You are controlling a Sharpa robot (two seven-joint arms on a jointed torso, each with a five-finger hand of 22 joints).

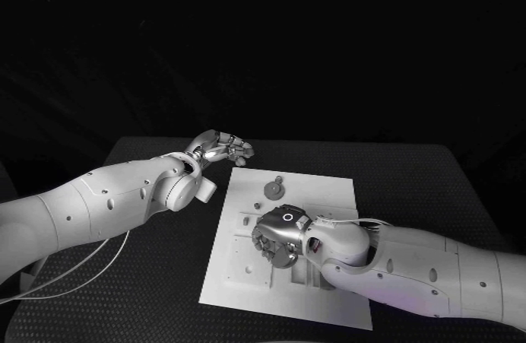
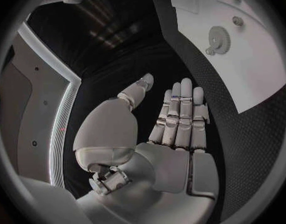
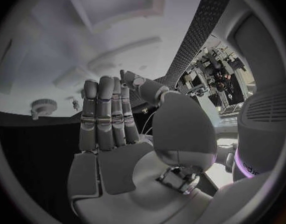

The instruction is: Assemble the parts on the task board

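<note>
- Head view: task board lies mid-counter, long side running away from the robot. Right hand hovers palm-down over the board's near-middle, covering whatever sits under it. Left hand is off the board, just past its far left corner, above bare counter.
- Head view, parts: one gear-shaped part sits on the far half of the board, well apart from the right hand. Low raised fixtures show at the near left of the board; can't tell if they're loose parts or board features.
- Left wrist view: left hand part open, fingers curved and side by side, thumb out to the side, nothing held. Board is beside the fingertips, not touched. Gear lies flat on it with a small peg-like piece just beside it.
- Right wrist view: right hand curled, fingers together, thumb tip against the fingertips, most likely pinching a small part. Board fills the space beyond; gear sits near the fingertips, untouched.
- Progress call: early or between steps. Right hand most likely carries a small part. Gear looks seated or simply laid down; can't tell which. Most of the assembly appears left.
</note>
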